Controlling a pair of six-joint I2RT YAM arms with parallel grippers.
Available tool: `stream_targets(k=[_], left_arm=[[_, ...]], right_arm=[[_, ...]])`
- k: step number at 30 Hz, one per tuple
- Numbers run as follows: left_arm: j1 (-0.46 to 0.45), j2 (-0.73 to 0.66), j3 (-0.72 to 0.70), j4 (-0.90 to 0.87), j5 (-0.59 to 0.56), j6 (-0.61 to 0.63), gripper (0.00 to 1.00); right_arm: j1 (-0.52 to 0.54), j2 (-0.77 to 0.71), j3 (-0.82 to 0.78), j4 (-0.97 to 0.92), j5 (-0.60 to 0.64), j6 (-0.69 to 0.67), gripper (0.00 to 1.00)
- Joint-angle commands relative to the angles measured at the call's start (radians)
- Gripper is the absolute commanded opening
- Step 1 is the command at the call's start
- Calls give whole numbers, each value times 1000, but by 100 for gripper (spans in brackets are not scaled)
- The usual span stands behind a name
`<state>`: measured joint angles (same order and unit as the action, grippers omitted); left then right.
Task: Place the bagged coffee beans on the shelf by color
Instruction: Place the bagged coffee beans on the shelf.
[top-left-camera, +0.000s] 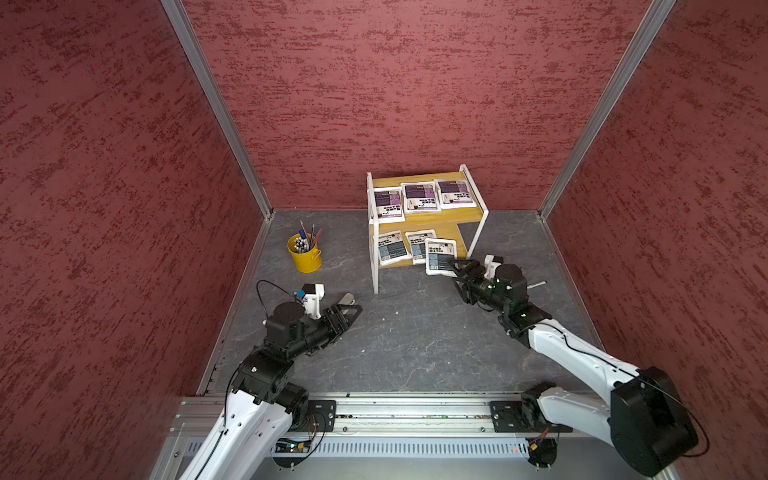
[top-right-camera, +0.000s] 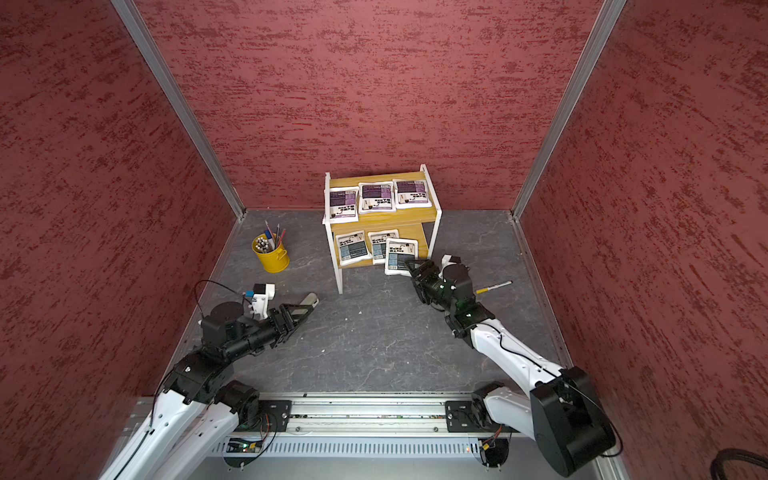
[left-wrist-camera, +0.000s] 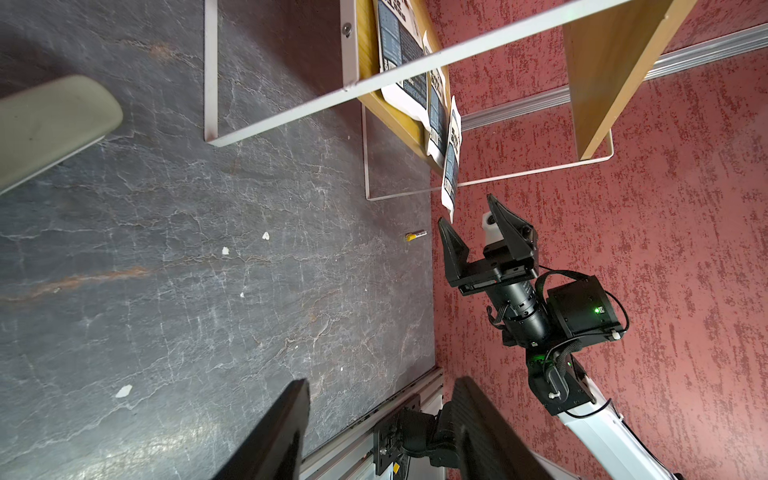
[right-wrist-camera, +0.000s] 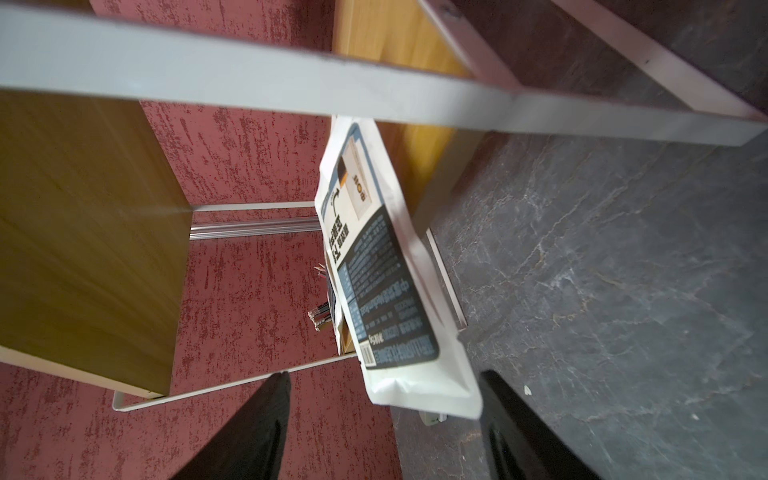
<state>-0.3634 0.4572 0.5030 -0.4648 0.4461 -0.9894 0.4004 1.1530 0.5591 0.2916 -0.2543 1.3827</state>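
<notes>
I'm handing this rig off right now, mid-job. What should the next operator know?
Right hand: open, jaws either side of the third grey-blue bag's near edge, not clamping.
Left hand: open, empty, near the grey-green case.
Done: three purple bags on the shelf's upper board, two grey-blue bags flat on the lower board.
Third bag sits tilted, overhanging the lower board's front edge.
Left: probably nudge it fully on, then withdraw.

On the shelf (top-left-camera: 419, 176), three bags (top-left-camera: 420, 198) are lying along the upper board, three more bags (top-left-camera: 392, 248) along the lower board, the rightmost bag (top-left-camera: 439, 256) overhanging its front edge. The pen bucket (top-left-camera: 306, 257) is sitting left of the shelf, the case (top-left-camera: 347, 297) lying before it.
</notes>
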Motion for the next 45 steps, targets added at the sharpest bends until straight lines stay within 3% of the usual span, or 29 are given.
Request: stream_targets(k=[1,15,26,30,45], left_arm=[[8,-4,-11,-3,8,20,59],[12,-35,-9,-56,3,34,58],[31,-34,-10,-73,15,51,59],[35,-37,-4,-89,17,63,59],[43,-37,-28,-86,28,70,59]], right_arm=[[22,-17,-29,57,43,41,74],[119,143,-44,316,118,113,66],[115,159,-28,340,156,98,40],[117,171,-20,350,138,105,19],[98,83,32,233,111,31,10]])
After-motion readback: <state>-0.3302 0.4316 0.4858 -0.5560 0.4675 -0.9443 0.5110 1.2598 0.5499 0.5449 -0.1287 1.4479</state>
